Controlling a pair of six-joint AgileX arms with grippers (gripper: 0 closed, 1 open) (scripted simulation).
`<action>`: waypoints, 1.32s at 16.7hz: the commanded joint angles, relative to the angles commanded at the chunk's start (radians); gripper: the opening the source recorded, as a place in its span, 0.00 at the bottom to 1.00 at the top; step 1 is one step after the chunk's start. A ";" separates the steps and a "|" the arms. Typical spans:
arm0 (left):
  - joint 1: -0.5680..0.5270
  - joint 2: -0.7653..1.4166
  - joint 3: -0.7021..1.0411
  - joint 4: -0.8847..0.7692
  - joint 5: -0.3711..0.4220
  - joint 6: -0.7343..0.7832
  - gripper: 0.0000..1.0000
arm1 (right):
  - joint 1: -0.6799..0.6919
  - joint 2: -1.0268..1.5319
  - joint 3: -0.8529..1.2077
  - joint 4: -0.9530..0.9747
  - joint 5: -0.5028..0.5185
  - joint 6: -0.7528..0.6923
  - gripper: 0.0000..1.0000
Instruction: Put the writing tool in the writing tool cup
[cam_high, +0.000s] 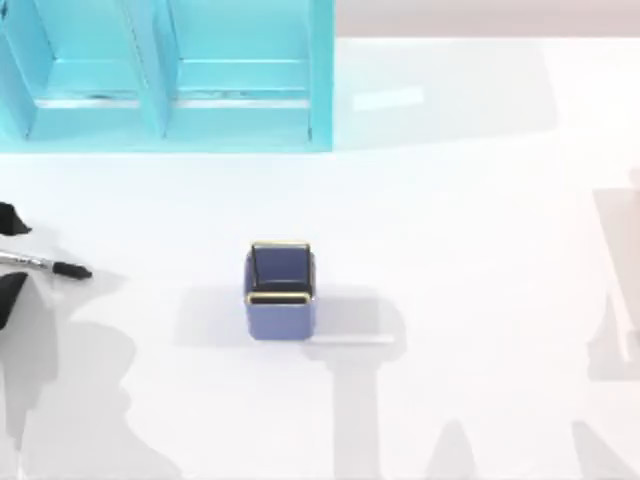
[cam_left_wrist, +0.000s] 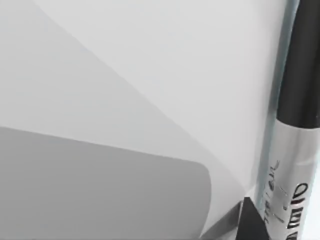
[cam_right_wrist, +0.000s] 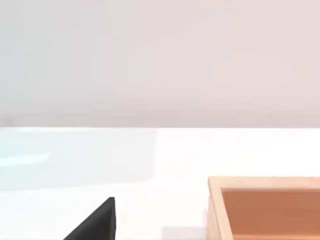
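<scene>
1. Top view: the thin marker pen with pale grey-white barrel and black cap (cam_high: 48, 265) sits at nine o'clock, at the table's left edge, lying nearly level, cap pointing toward three o'clock.
2. Left gripper (cam_high: 8, 258) brackets the pen's barrel, one dark finger on either side, not yet grasping it.
3. Small square blue-purple cup with thin gold rim (cam_high: 280, 290) stands upright near the centre of the white table (cam_high: 470, 250), well apart from the pen.
4. Big turquoise shelf organizer (cam_high: 170, 75) occupies eleven o'clock.
5. Left wrist view shows the pen (cam_left_wrist: 295, 150) close up, with dark print on its barrel.
6. Right wrist view shows a dark finger (cam_right_wrist: 97, 222) of the right gripper and an orange-brown wooden box (cam_right_wrist: 265, 205); whether that gripper is released or clenched, I cannot tell.
</scene>
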 joint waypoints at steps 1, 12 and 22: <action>0.000 0.000 0.000 0.000 0.000 0.000 0.62 | 0.000 0.000 0.000 0.000 0.000 0.000 1.00; 0.000 0.000 0.000 0.000 0.000 0.000 0.00 | 0.000 0.000 0.000 0.000 0.000 0.000 1.00; 0.076 -0.295 0.042 -0.564 -0.033 0.112 0.00 | 0.000 0.000 0.000 0.000 0.000 0.000 1.00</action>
